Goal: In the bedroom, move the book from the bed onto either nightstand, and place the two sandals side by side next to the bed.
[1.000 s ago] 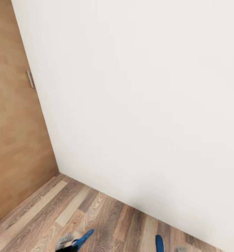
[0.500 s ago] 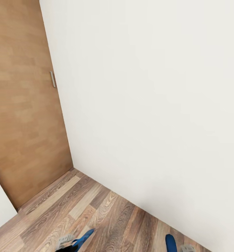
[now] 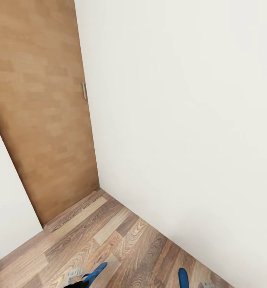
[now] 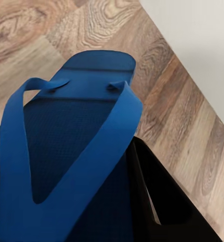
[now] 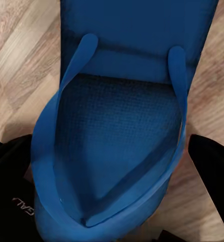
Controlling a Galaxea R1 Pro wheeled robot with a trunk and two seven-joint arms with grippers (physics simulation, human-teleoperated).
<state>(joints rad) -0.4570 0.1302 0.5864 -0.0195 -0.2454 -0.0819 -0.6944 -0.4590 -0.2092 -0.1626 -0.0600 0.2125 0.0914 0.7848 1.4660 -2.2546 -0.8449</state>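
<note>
White wall, wooden door, plank floor

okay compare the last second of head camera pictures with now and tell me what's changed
The view swung left: the wooden door and its handle slid rightward across the picture, and a strip of white wall came in at left. That is camera motion, not the room moving. Unchanged: each gripper carries a blue sandal, the left sandal and right sandal poking in at the bottom edge over the plank floor.
</note>
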